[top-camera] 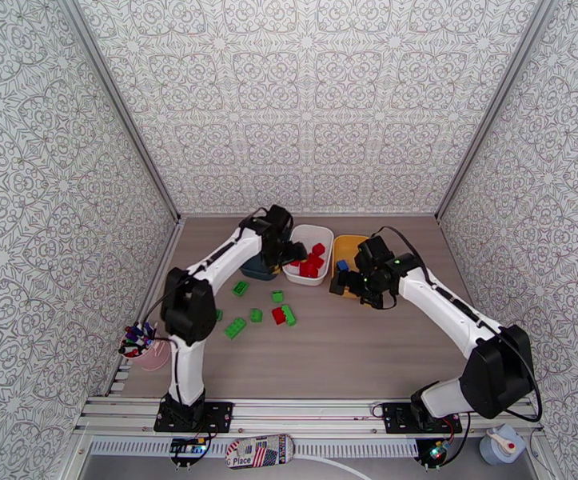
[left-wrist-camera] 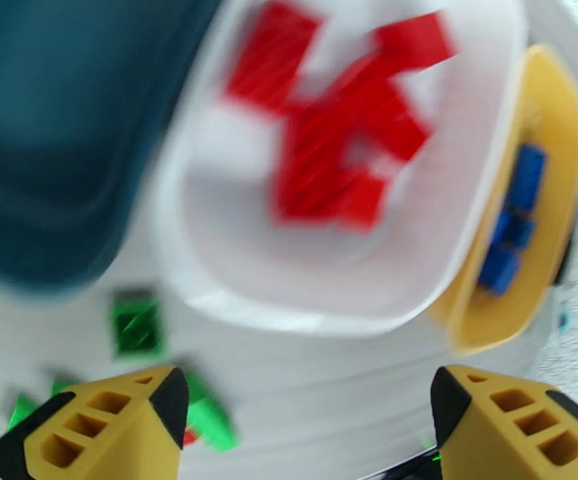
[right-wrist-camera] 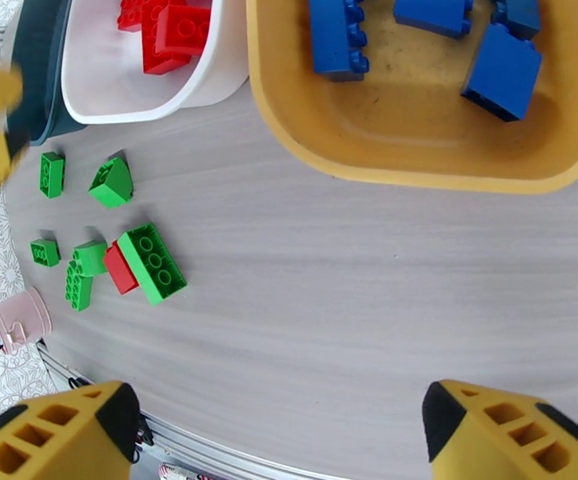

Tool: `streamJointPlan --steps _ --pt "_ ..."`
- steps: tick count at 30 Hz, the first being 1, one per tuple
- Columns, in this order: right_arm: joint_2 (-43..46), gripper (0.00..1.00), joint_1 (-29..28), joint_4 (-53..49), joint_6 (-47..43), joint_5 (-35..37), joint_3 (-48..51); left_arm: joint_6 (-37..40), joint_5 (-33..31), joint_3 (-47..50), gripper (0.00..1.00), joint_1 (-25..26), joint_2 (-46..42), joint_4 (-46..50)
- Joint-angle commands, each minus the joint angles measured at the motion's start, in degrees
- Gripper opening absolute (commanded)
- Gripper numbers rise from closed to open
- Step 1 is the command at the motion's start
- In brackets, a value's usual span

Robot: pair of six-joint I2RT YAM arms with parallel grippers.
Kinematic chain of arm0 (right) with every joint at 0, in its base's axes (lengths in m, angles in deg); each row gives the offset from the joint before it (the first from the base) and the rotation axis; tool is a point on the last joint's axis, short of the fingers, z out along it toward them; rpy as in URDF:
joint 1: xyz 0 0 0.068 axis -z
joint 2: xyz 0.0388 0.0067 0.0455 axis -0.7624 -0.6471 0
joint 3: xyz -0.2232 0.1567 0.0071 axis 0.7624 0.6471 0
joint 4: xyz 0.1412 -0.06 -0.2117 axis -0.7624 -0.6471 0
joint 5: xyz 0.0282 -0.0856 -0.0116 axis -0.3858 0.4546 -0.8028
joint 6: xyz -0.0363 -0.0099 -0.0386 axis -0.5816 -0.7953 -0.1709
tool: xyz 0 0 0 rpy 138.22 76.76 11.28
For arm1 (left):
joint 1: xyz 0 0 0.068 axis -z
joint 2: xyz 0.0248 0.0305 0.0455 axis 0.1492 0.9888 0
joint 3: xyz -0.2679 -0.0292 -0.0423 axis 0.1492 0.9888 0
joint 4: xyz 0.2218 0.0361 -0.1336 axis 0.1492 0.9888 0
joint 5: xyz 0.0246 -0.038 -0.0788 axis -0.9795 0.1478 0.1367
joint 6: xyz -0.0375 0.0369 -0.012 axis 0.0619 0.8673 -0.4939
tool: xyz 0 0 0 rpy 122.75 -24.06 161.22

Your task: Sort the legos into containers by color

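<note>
- Left claw point(top-camera: 292, 251) over the near rim of the white tub point(top-camera: 320, 234); in the left wrist view, fingers point(left-wrist-camera: 105, 426) wide apart, nothing between them.
- Right claw point(top-camera: 339, 285) at the near edge of the yellow tub point(top-camera: 352, 243), its tips also spread and holding nothing.
- Sorted, by the look of it: red bricks point(left-wrist-camera: 328, 146) in the white tub, blue bricks point(right-wrist-camera: 336, 34) in the yellow one. No brick to be made out in the dark teal tub point(left-wrist-camera: 41, 138), though blurred there and partly hidden under the left arm from above.
- Not yet sorted, on the table point(right-wrist-camera: 368, 298): a scatter of green bricks point(top-camera: 241, 288) and one red brick point(right-wrist-camera: 119, 268), all on the near side of the tubs and toward the left.
- Red brick touching the long side of a long green brick point(right-wrist-camera: 153, 262), the two lying parallel, with their long axis roughly near-to-far in the top view.
- From the left claw: straight back toward the arm bases, a touch left. From the right claw: off to the left and slightly nearer.
- Judged closer to the left claw for the red brick; the greens and the teal tub clearly on the left arm's side.
- Probably best gripped by the ends rather than the sides, given the green neighbour pressed against one flank.
</note>
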Motion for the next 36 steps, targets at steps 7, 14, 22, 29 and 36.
streamJointPlan --steps 7,14,22,29,36 --pt "-3.75 0.84 -1.98 4.51 0.04 -7.14 -0.66 -3.63 -7.44 21.8 0.86 4.44 -17.51 2.91" --pt "-5.66 0.84 -4.06 5.69 2.37 -6.79 -2.34 -9.85 -6.52 34.67 0.86 11.08 -20.94 -2.48" --pt "-5.82 0.84 -5.02 3.98 1.82 -6.44 -2.84 -11.06 -5.96 36.6 0.86 12.84 -14.09 -7.3" --pt "-5.08 0.83 -5.04 2.76 1.18 -5.51 -2.79 -10.04 -6.38 33.74 0.86 11.37 -9.01 -8.18" --pt "-4.81 0.83 -4.91 1.42 0.31 -4.72 -3.19 -8.41 -6.17 29.39 0.84 9.44 -4.1 -8.38"
